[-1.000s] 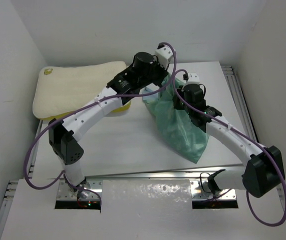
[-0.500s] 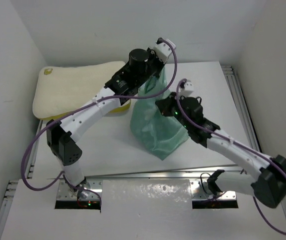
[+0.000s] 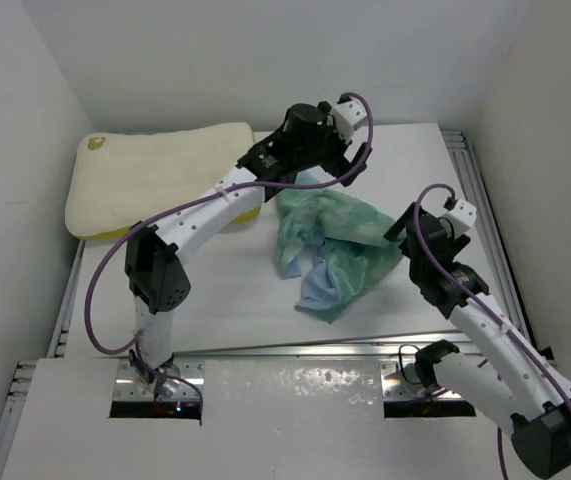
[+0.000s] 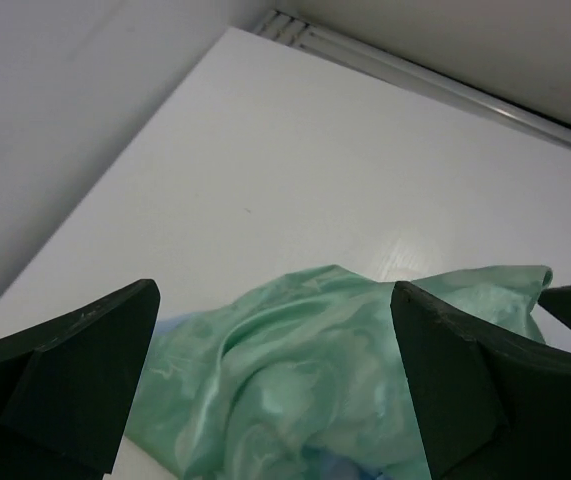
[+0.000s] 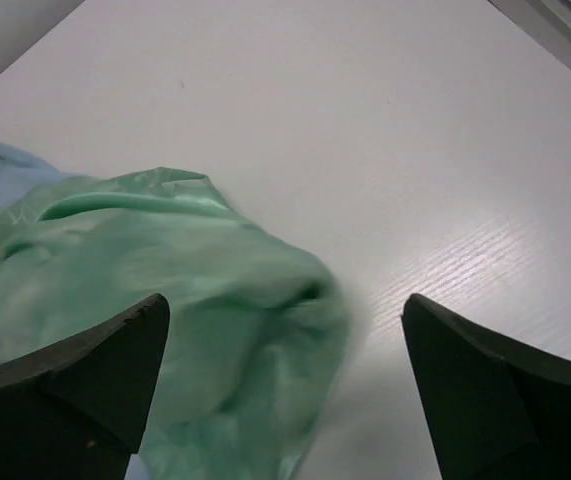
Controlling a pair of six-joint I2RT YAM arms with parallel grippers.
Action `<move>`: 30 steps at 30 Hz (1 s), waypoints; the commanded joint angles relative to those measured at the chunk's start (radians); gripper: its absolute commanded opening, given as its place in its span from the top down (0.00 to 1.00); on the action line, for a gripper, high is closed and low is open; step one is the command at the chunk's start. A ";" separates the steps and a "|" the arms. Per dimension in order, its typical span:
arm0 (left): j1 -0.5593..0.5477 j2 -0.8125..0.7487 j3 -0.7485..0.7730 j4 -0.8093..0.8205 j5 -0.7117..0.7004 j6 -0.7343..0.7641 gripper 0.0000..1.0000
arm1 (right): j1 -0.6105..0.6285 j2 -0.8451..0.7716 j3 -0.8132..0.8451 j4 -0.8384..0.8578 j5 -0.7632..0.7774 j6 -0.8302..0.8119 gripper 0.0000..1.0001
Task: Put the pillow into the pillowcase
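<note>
The pillowcase (image 3: 330,245) lies crumpled in a heap on the table, sea-green with a light-blue patch showing at its near edge. My left gripper (image 3: 302,165) hovers just behind the heap, open and holding nothing; its wrist view shows green cloth (image 4: 305,360) below the wide-apart fingers (image 4: 75,370). My right gripper (image 3: 405,232) stands open at the heap's right edge, with the pillowcase (image 5: 165,290) low between its spread fingers (image 5: 485,390). The cream pillow (image 3: 155,175) rests at the back left, apart from both grippers, partly hidden by the left arm.
White walls close in the table on the left, back and right. A metal rail (image 3: 480,200) runs along the table's right edge, and the same rail shows in the left wrist view. Bare white tabletop (image 3: 235,290) lies in front of the heap.
Both grippers held the pillowcase up as a hanging bag; both have opened, and the cloth has dropped into a crumpled heap. The right arm has pulled back to the right.
</note>
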 commanded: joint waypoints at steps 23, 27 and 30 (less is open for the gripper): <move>0.507 -0.823 -0.846 -0.276 -0.398 -0.042 0.03 | 0.433 0.841 0.626 -0.030 -0.420 -0.938 0.01; 0.535 -0.860 -0.889 -0.261 -0.436 -0.048 0.03 | 0.445 1.002 0.712 -0.046 -0.385 -1.004 0.01; 0.558 -0.868 -0.903 -0.247 -0.453 -0.048 0.03 | 0.450 1.133 0.765 -0.049 -0.317 -1.009 0.04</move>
